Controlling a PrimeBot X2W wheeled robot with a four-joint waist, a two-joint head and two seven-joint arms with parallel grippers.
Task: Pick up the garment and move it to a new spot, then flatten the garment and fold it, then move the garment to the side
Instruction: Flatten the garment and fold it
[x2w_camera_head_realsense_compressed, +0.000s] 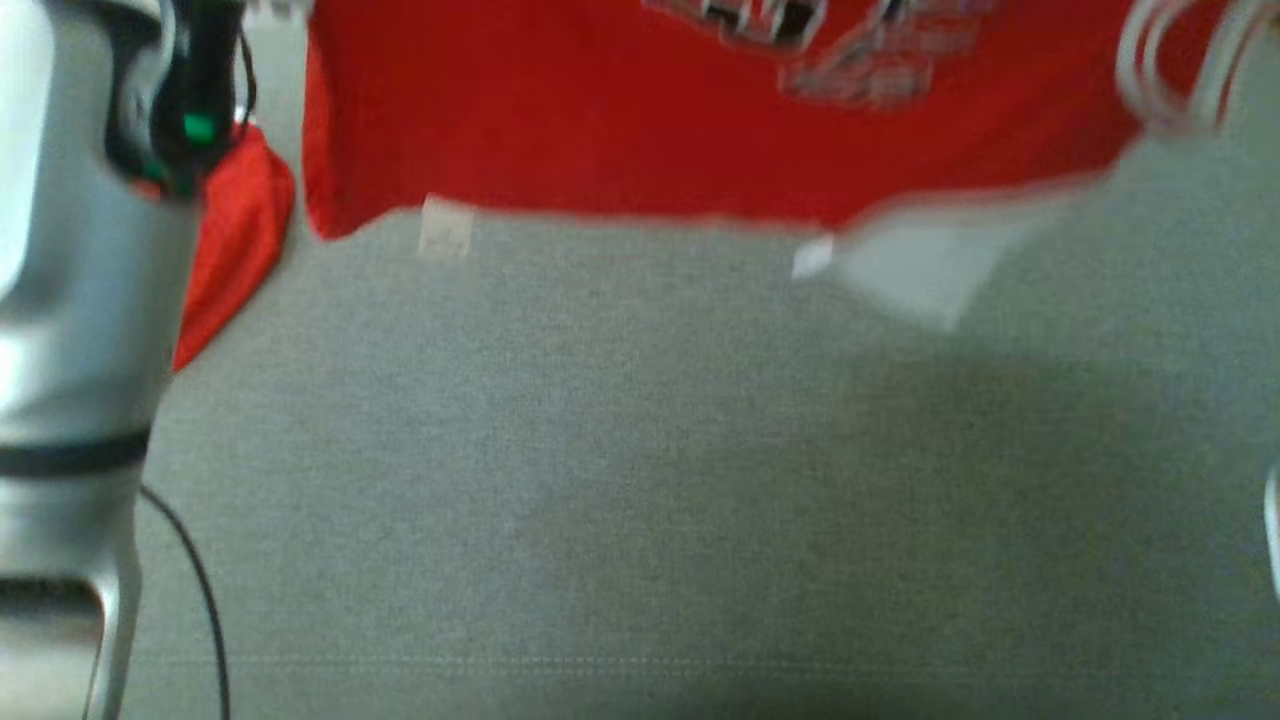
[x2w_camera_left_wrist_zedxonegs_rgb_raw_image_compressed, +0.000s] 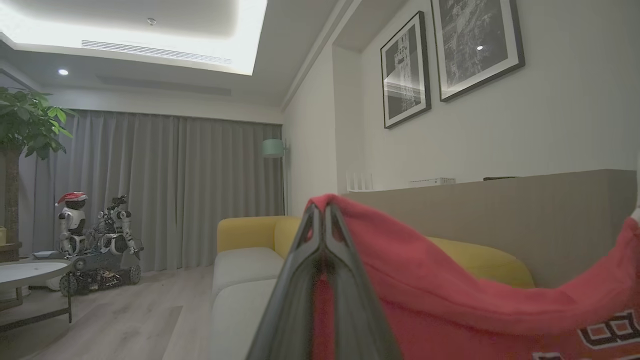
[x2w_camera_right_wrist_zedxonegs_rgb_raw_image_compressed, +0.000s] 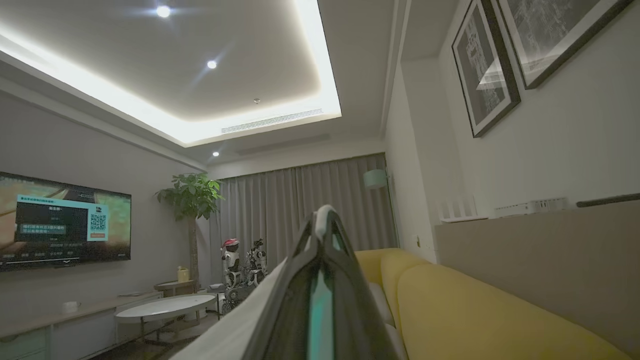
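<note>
Left claw (x2w_camera_left_wrist_zedxonegs_rgb_raw_image_compressed: 324, 212) pinching the red shirt (x2w_camera_head_realsense_compressed: 620, 110) by its top edge; right claw (x2w_camera_right_wrist_zedxonegs_rgb_raw_image_compressed: 324, 215) clamped on pale cloth, seemingly its other corner; shirt hangs stretched left-right between the 2, above the grey sofa cushion (x2w_camera_head_realsense_compressed: 600, 480).

garment (x2w_camera_head_realsense_compressed: 620, 110): is showing bright red, carrying a white-and-black print, with white trim at one corner
sofa (x2w_camera_left_wrist_zedxonegs_rgb_raw_image_compressed: 245, 262): is showing plain grey seat cushions and a mustard-yellow back
curtains (x2w_camera_left_wrist_zedxonegs_rgb_raw_image_compressed: 175, 190): are hanging in plain grey beyond the sofa's far end
pictures (x2w_camera_left_wrist_zedxonegs_rgb_raw_image_compressed: 405, 70): are showing black-and-white prints in black frames, above the sofa
plant (x2w_camera_right_wrist_zedxonegs_rgb_raw_image_compressed: 190, 195): is showing green leaves, across from the sofa
left gripper (x2w_camera_left_wrist_zedxonegs_rgb_raw_image_compressed: 324, 212): is showing dark grey against the red
right gripper (x2w_camera_right_wrist_zedxonegs_rgb_raw_image_compressed: 325, 217): is showing black, with a teal strip glowing between its fingers
</note>
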